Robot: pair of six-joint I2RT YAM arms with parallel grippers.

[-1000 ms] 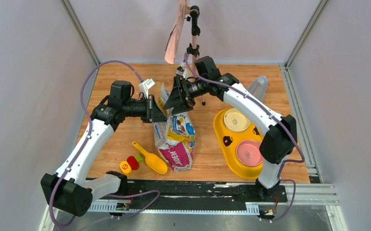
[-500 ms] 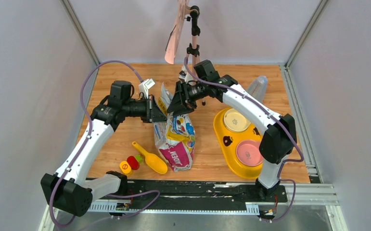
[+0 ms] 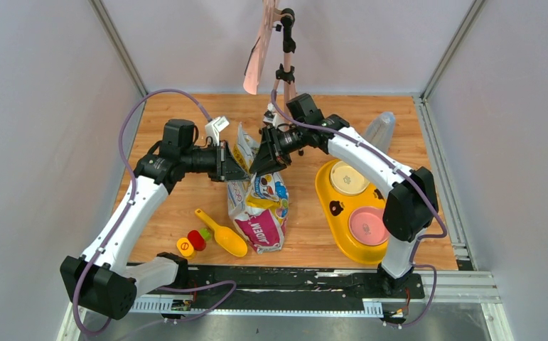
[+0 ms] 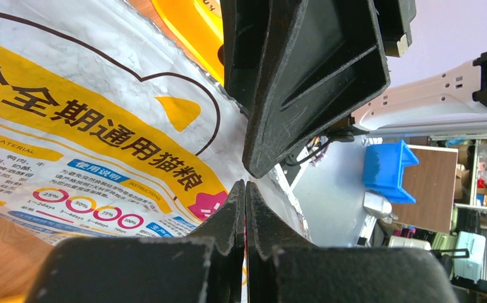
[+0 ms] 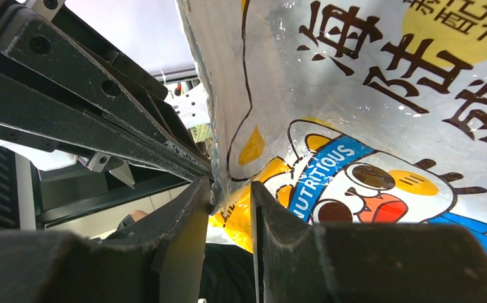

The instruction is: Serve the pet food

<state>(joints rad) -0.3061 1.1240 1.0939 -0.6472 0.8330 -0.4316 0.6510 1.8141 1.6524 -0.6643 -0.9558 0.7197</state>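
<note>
1. Early in the job, by the look of it: no pet food to be seen in any view, so presumably all of it inside the printed bag, lower end on the surface, top end up between the two arms
2. Nothing in the cream bowl or the pink bowl of the yellow feeder, off to the right of the bag and apart from it
3. Yellow scoop flat on the surface just left of the bag, in neither arm's grasp
4. Left pincer pressed fully together on the bag's top edge, only thin film between the fingers
5. Right pincer narrowly parted, straddling the opposite lip of the bag; cannot tell whether gripping yet
6. Left to do, as a judgement: spread the mouth open, bring the kibble out by scoop or by tipping, fill a bowl
7. From the top camera alone: the whole layout, with feeder, scoop and both arms meeting at the bag's top; too far off to read either grip
8. From the left wrist alone: shut fingers and pinched film up close, the right pincer's dark body directly opposite
9. From the right wrist alone: the gap between its own fingers and the bag's front print; no look inside the bag from anywhere
</note>
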